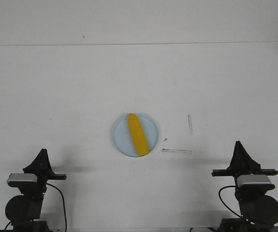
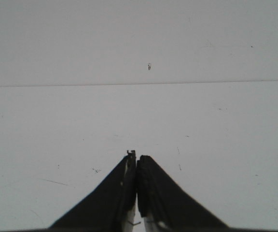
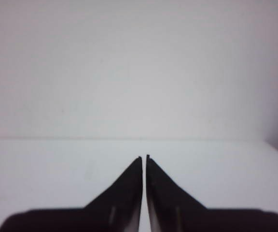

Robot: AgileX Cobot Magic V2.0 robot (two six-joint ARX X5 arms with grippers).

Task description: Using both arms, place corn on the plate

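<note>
Both our grippers are closed on nothing: the left gripper (image 1: pixel 43 153) sits at the table's near left corner, the right gripper (image 1: pixel 238 145) at the near right, each well apart from the plate. In the wrist views the left gripper (image 2: pixel 136 157) has its fingers pressed together, and the right gripper (image 3: pixel 144 157) shows only a hairline slit between its tips.

On the white table (image 1: pixel 57 96), the plate (image 1: pixel 120 137) lies near the middle, round, shallow and pale blue. The corn (image 1: pixel 137 134) already lies on it, running lengthwise almost from rim to rim, its nearer end close to the near edge.

We judge the task as good as done, so the risks are small. The cob is smooth and round, and the rim is low; a knock to the table or a stray sweep of an arm could roll it off. If we reached in again with shut fingers, we would likely push the light plate instead of gripping anything.
</note>
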